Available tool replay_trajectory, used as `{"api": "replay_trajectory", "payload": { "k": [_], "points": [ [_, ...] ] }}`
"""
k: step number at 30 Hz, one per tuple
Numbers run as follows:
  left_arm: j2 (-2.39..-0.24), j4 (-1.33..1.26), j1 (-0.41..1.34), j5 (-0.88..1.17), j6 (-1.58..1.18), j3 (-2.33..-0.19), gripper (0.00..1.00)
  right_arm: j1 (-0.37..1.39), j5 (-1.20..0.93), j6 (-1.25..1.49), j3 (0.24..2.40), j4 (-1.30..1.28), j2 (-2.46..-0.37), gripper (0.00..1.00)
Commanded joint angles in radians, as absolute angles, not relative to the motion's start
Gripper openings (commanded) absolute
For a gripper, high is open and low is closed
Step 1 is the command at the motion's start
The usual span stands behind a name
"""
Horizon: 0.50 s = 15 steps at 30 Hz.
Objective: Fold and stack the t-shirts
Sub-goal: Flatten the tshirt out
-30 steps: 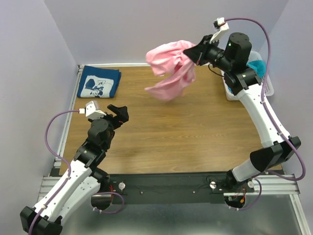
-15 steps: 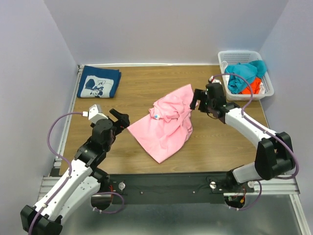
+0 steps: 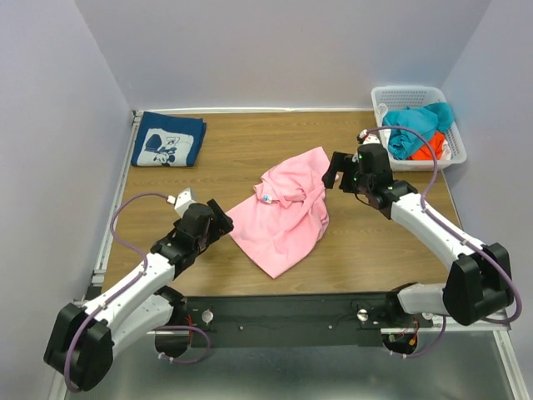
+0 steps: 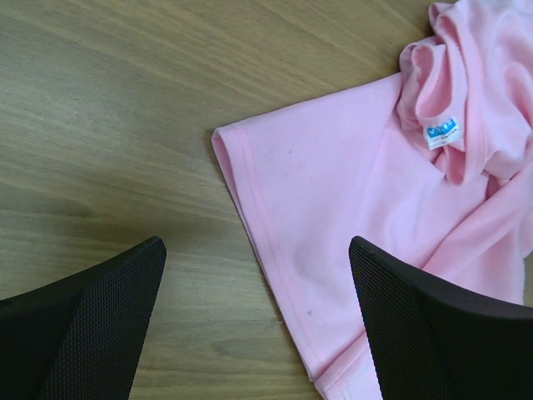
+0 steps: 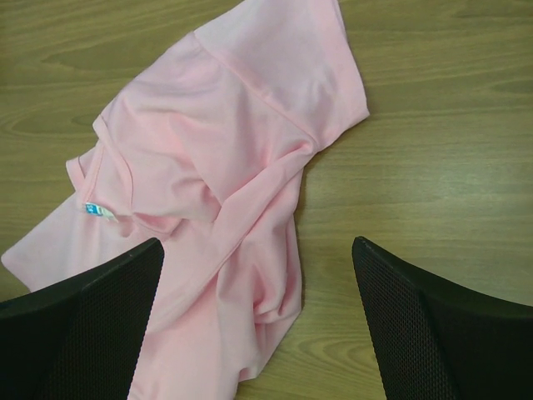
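A light pink t-shirt (image 3: 283,225) is seen crumpled near the middle of the worktop (image 3: 250,150), its collar bunched around a small blue label (image 4: 442,131) and one hemmed corner spread flat toward 9 o'clock. A navy t-shirt (image 3: 169,140) with a white cartoon print is laid folded at the 10 o'clock corner. The left jaws are held apart above the hemmed corner, the right jaws apart at the pink cloth's 2 o'clock, with nothing gripped.

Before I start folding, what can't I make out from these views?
Light pink t-shirt: underside and full outline buried in its own crumples, every view.
Navy folded t-shirt: white print too small, top view.
White plastic basket: lower contents covered by teal and orange cloth, top view.
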State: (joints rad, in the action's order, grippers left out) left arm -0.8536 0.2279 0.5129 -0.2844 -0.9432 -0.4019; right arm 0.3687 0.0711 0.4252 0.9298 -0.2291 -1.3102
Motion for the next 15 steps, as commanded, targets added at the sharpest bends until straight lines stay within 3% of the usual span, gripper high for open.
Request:
{"api": "replay_trajectory", "payload": {
  "k": [1, 6, 11, 15],
  "points": [
    [-0.946, 0.163, 0.515, -0.330, -0.970, -0.423, 0.98, 0.393, 0.015, 0.370, 0.937, -0.206, -1.350, 1.00],
    [-1.069, 0.045, 0.450, -0.295, -0.911, -0.451, 0.98, 0.410, -0.046, 0.345, 0.943, -0.184, -1.381, 1.00],
    [-1.215, -0.058, 0.353, -0.158, -0.838, -0.477, 0.84, 0.426, 0.050, 0.325, 0.969, -0.181, -1.423, 1.00],
    [-1.319, -0.081, 0.347, -0.089, -0.795, -0.515, 0.78, 0.429, 0.051, 0.314, 1.005, -0.179, -1.472, 1.00]
  ]
}}
